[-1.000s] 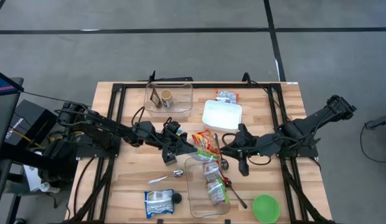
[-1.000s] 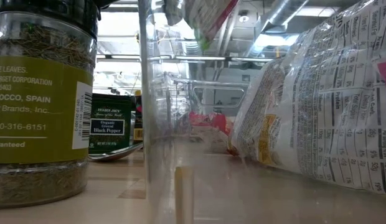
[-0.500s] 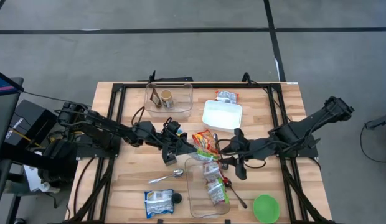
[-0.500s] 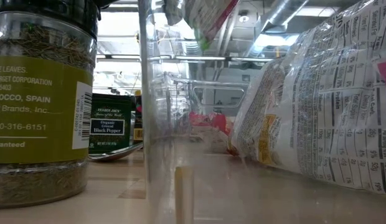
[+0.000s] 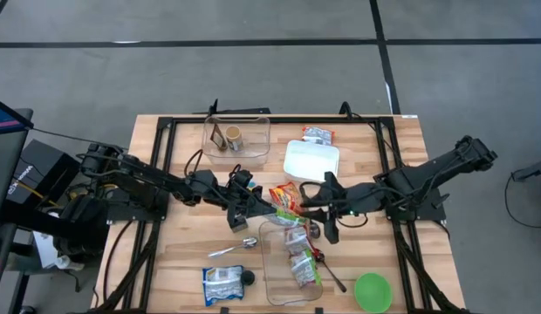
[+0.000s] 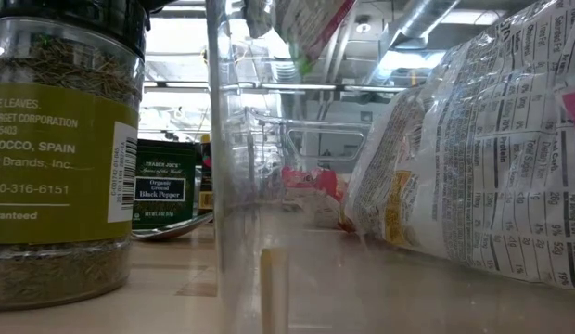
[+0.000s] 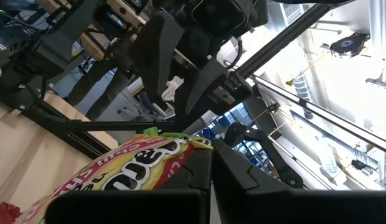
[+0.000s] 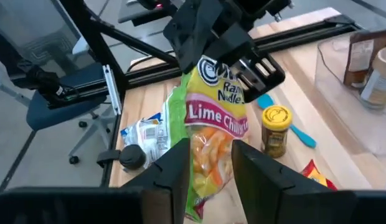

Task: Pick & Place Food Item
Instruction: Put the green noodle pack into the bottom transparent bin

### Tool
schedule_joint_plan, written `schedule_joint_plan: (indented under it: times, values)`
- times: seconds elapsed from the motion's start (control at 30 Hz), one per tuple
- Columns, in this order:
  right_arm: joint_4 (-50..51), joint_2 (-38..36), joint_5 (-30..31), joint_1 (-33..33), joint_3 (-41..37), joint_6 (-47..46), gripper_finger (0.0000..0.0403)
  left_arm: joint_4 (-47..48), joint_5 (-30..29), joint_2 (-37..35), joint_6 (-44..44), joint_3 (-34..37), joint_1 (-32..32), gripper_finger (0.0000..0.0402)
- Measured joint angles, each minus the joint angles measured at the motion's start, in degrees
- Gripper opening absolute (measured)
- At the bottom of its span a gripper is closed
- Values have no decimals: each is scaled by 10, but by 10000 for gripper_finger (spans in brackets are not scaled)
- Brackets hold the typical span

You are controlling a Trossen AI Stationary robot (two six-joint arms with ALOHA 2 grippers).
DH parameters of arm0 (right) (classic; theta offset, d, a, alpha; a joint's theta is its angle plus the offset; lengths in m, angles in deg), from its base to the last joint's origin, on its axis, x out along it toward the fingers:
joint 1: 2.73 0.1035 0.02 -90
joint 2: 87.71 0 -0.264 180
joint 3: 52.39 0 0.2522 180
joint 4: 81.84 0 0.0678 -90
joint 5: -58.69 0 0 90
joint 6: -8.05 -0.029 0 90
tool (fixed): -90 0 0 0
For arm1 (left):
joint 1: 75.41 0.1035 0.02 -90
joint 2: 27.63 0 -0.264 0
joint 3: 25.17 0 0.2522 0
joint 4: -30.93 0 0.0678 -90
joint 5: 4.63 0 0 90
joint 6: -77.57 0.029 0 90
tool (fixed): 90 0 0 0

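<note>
A red, yellow and green noodle packet (image 5: 288, 199) hangs in the air over the middle of the table, above the far end of a clear container (image 5: 272, 277). My left gripper (image 5: 260, 207) comes from the table's left and is shut on it. My right gripper (image 8: 210, 165) comes from the right with its fingers apart. They are short of the packet, with nothing between them. My left gripper pinches the packet's end edge (image 8: 219, 61) between its two fingers, reaching in roughly level from the table's left. The packet (image 7: 140, 163) is lifted clear of the table and hangs down from the fingers.
The clear container has several packets in it. A white lidded box (image 5: 311, 161), a clear bin with a cup (image 5: 236, 138), a green bowl (image 5: 373, 292), spoons (image 5: 234, 249), a spice jar (image 6: 56, 158) and a snack bag (image 5: 222, 285) lie around.
My right gripper has moved toward the table's left, nearer the noodle packet, and its fingers now stand short of it. My left gripper and the packet have kept still.
</note>
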Motion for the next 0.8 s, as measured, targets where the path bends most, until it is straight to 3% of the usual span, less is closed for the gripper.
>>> schedule_joint_plan:
  times: [0.23, 0.53, 0.63, 0.8]
  values:
    - [-30, 1, -45, -34, 0, 32, 116, 3, -5, 0, 0, 0, 0, 0]
    - [-114, 1, -111, -74, 0, 18, 149, 9, -5, 0, 0, 0, 0, 0]
    - [-131, 1, -154, -88, 0, 17, 153, 9, -5, 0, 0, 0, 0, 0]
    - [-8, 3, -164, -98, 70, 19, 145, 9, -5, 0, 0, 0, 0, 0]
